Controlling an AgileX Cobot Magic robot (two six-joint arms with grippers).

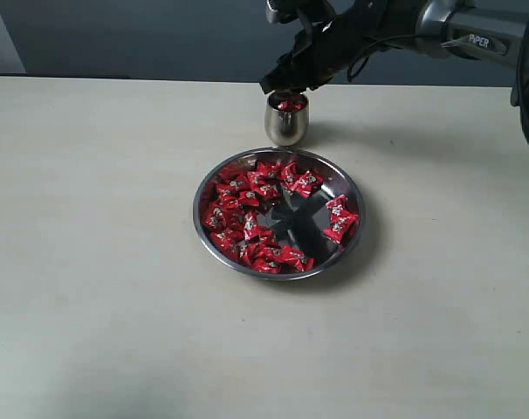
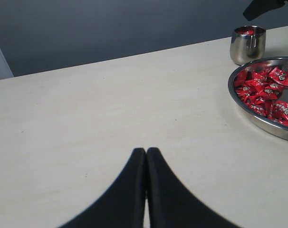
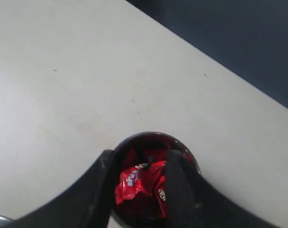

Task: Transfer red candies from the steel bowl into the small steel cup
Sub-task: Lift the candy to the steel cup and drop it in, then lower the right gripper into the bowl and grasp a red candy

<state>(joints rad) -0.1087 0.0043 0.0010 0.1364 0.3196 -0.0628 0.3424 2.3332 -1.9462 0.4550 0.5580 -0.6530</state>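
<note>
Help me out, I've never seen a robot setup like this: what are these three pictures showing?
This is a robot with two arms, each ending in a two-fingered gripper. One picture comes from a camera off the arms and shows the whole table. The other two come from cameras on the wrists. On the table stand a steel bowl of red candies and a small steel cup with some candies inside. The right gripper hangs over the cup, jaws apart, holding nothing. The left gripper is shut and empty.
</note>
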